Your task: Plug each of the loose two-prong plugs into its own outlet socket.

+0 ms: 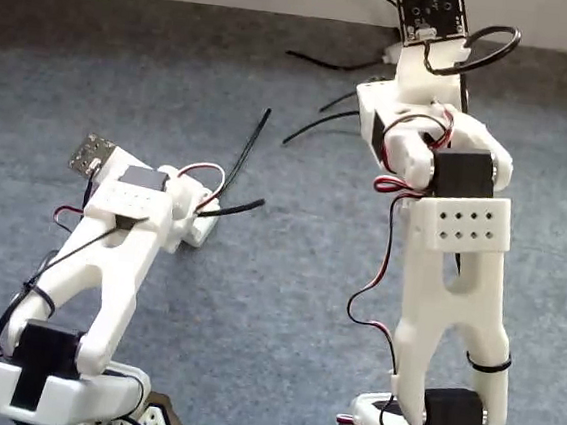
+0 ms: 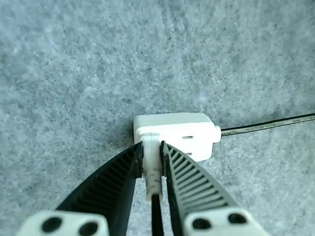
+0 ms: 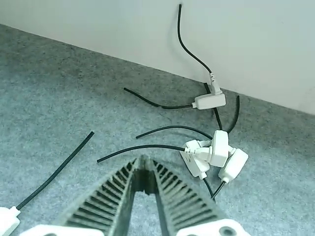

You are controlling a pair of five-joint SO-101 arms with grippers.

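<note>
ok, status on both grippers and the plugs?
Left gripper shut on white plug, pressed at outlet socket; seating unclear. Right gripper shut, empty, over carpet. Plug-and-socket cluster lies ahead of it. Nothing blocking.

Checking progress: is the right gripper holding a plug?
No, the right gripper is shut on nothing; the white plugs lie apart from it.

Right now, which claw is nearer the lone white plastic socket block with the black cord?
Left. The left claw grips a white plug touching the white socket block; the right claw hangs far off, shut, by the white plug cluster.
</note>
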